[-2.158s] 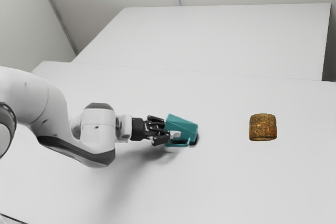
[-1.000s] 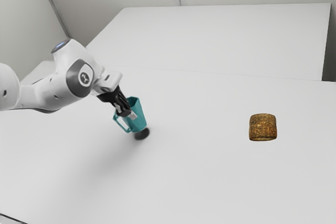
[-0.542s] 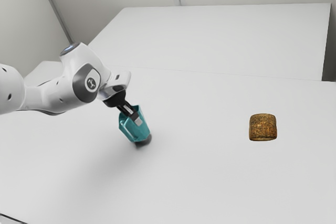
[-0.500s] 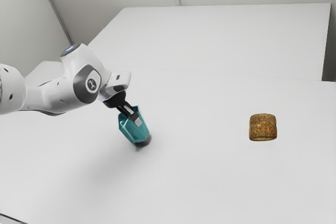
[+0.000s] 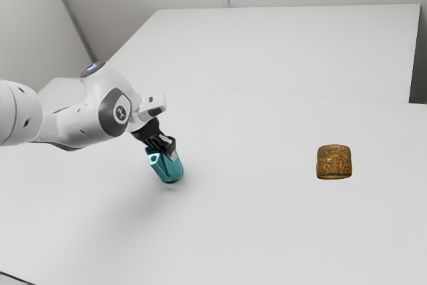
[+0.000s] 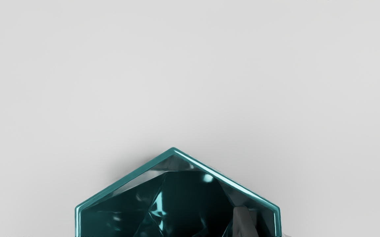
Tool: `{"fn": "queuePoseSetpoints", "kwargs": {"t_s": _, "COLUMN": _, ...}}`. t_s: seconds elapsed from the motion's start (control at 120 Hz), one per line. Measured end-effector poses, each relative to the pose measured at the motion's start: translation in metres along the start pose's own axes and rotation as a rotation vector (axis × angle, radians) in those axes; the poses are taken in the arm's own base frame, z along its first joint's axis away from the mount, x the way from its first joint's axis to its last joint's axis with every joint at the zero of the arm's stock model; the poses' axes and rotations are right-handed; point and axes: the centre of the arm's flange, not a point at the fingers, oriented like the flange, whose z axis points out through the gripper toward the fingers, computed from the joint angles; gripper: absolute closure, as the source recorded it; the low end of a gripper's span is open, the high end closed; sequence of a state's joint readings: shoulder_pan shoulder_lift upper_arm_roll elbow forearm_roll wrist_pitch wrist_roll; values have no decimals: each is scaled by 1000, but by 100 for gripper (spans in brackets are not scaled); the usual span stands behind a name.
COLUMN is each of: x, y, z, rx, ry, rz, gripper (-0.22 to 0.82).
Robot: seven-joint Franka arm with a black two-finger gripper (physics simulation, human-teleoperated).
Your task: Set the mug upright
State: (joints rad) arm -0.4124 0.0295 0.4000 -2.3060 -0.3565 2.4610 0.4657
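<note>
My gripper point(image 5: 167, 147) points down and to the exterior view's right, shut on the wall of the teal mug point(image 5: 171, 169). The mug leans, mouth up toward my hand and base low, with a faint shadow just under it; whether the base touches the table I cannot tell. Its handle is turned toward the exterior camera. In the wrist view I look into the six-sided mouth of the mug point(image 6: 183, 197); one grey finger point(image 6: 242, 222) is inside it, and a sliver of the other shows outside the wall.
A brown, cork-like cylinder point(image 5: 333, 162) stands on the white table point(image 5: 267, 231), well off toward the exterior view's right. Behind the table is another white surface point(image 5: 280, 51), with pale walls around.
Earlier the mug lay tipped farther to the exterior view's right. It has since swung mouth up with my gripper. Over the last half second my hand turned and the mug shifted slightly left.
</note>
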Motion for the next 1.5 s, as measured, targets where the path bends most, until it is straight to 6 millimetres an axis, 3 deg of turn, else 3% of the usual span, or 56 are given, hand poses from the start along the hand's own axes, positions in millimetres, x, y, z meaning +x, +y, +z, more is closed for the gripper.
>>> {"fn": "queuePoseSetpoints", "kwargs": {"t_s": 0.208, "x": 2, "y": 11, "z": 1, "rx": -13, "ry": 4, "rz": -28, "gripper": 37}}
{"fn": "queuePoseSetpoints", "kwargs": {"t_s": 0.425, "x": 7, "y": 19, "z": -19, "rx": -31, "ry": 51, "rz": -51, "gripper": 18}}
{"fn": "queuePoseSetpoints", "kwargs": {"t_s": 0.7, "x": 6, "y": 19, "z": -49, "rx": -72, "ry": 52, "rz": -100, "gripper": 9}}
{"fn": "queuePoseSetpoints", "kwargs": {"t_s": 0.875, "x": 77, "y": 28, "z": -125, "rx": 55, "ry": 47, "rz": 47, "gripper": 4}}
{"fn": "queuePoseSetpoints", "kwargs": {"t_s": 0.958, "x": 91, "y": 36, "z": -151, "rx": 96, "ry": 17, "rz": 91, "gripper": 3}}
{"fn": "queuePoseSetpoints", "kwargs": {"t_s": 1.133, "x": 93, "y": 54, "z": -194, "rx": 148, "ry": -47, "rz": 141, "gripper": 1}}
{"fn": "queuePoseSetpoints", "kwargs": {"t_s": 1.5, "x": 96, "y": 68, "z": -232, "rx": 164, "ry": -113, "rz": 154, "gripper": 0}}
